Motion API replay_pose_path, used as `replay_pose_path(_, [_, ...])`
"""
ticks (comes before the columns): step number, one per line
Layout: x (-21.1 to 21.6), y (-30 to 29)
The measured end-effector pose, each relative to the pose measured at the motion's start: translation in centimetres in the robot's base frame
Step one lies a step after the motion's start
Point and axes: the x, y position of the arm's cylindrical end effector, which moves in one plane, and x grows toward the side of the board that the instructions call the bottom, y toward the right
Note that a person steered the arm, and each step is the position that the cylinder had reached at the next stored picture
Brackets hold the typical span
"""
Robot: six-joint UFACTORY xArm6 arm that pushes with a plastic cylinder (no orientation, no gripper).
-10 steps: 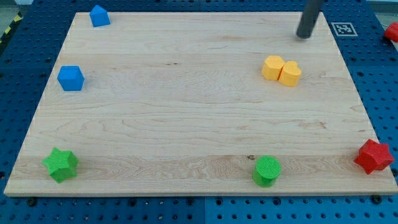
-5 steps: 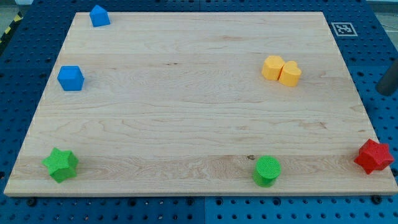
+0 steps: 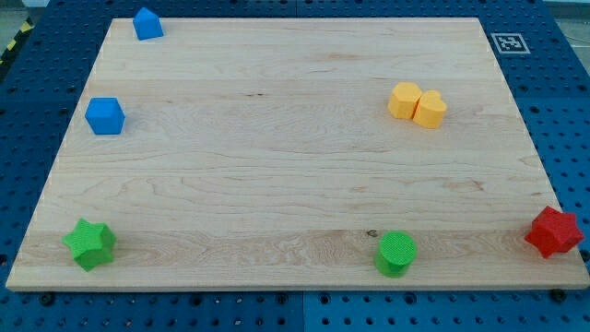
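Wooden board (image 3: 277, 166) with coloured blocks

No readable words or numbers; one coded marker only.
A small black-and-white square fiducial tag (image 3: 510, 42) sits at about two o'clock from the middle of the view, on a white patch just past the upper right corner of the wooden board (image 3: 277, 166). Its pattern is a block code, not letters or digits, and cannot be read as text. A strip of yellow-and-black hazard striping (image 3: 13, 41) shows at about ten o'clock, at the frame's edge; it carries no lettering.
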Motion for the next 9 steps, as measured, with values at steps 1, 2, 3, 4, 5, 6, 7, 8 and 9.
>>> replay_pose_path(1, [-0.4, -1.9])
replay_pose_path(2, [-1.3, -4.6])
replay_pose_path(3, [-2.0, -5.6])
replay_pose_path(4, [-3.3, -7.0])
replay_pose_path(5, [-5.1, -7.5])
replay_pose_path(6, [-3.2, -6.6])
replay_pose_path(7, [-4.1, -4.4])
replay_pose_path(8, [-7.4, -3.6])
replay_pose_path(9, [-7.4, -9.0])
